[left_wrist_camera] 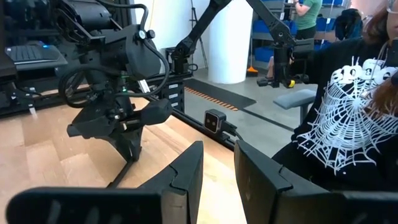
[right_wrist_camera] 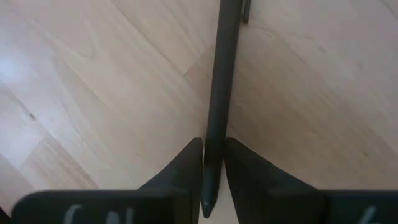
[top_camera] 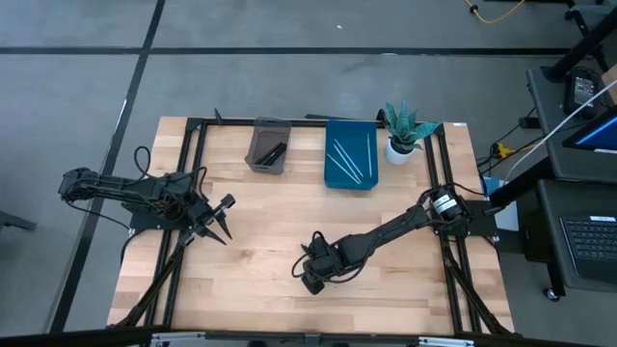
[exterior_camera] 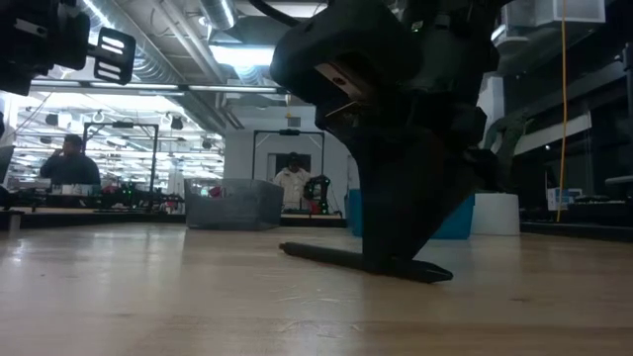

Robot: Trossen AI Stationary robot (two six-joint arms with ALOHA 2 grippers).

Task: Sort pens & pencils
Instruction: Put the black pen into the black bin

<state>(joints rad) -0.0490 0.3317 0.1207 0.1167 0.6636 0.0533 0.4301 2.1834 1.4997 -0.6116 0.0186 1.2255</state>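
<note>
A black pen (exterior_camera: 326, 256) lies flat on the wood table near the middle of its near half. My right gripper (top_camera: 312, 280) stands over it, pointing down, part open around the pen (right_wrist_camera: 219, 93). The grey bin (top_camera: 268, 145) at the far edge holds black pens (top_camera: 273, 152). Beside it, the blue tray (top_camera: 337, 176) holds pale sticks (top_camera: 345, 160). My left gripper (top_camera: 223, 233) hovers open above the table's left side and holds nothing; it also shows in the left wrist view (left_wrist_camera: 217, 171). My right gripper has the black pen between its two part-open fingers (right_wrist_camera: 186, 165) near the pointed tip end (right_wrist_camera: 211, 158). It comes from above, pointing down, with the fingers across the pen. The pen lies on the table along its length (exterior_camera: 307, 253).
A potted plant (top_camera: 401, 130) stands at the far right corner beside the blue tray. A person in a black printed shirt (left_wrist_camera: 348, 106) stands close by the table. People (exterior_camera: 69, 163) show in the room behind. Bare wood (top_camera: 260, 212) lies between the arms and the bins.
</note>
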